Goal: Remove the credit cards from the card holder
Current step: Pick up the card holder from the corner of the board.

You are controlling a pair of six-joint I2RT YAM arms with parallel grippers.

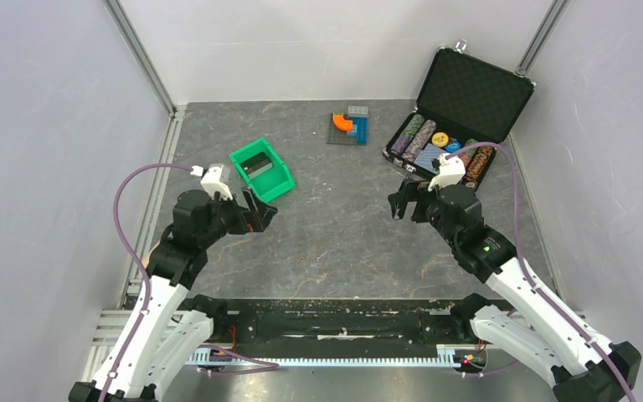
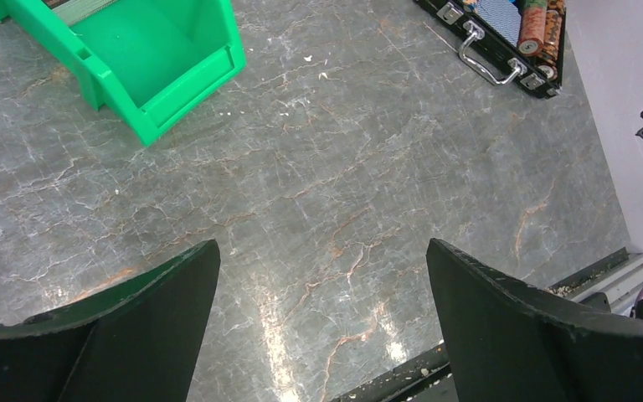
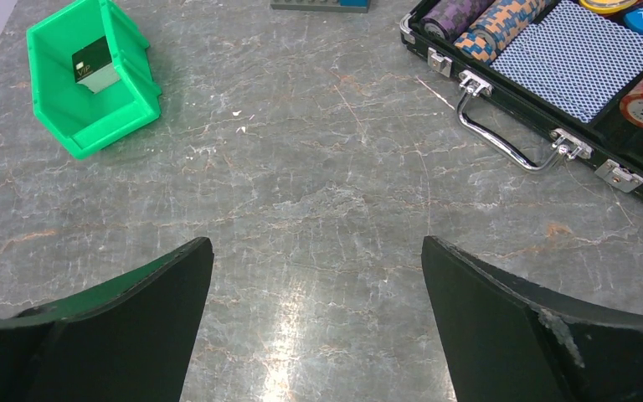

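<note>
Card [image 3: 90, 57]: in bin [image 3: 113, 130]; likely thin, stiff, slick, light; pinch top edge.
Holder: cannot tell where.
Jaws: both wide apart, bare.

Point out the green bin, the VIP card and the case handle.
green bin [image 3: 113, 126]: right wrist view, near wall.
VIP card [image 3: 92, 57]: right wrist view, dark face.
case handle [image 3: 502, 144]: right wrist view, chrome bar.

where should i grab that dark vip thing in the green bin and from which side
Take the dark VIP piece by its upper edge, from above, with the nearer left tool. It seems to lean inside the green bin, whose tall walls close off its sides; only the top and low front lip are free. Whether it is a bare card, I cannot tell.
</note>
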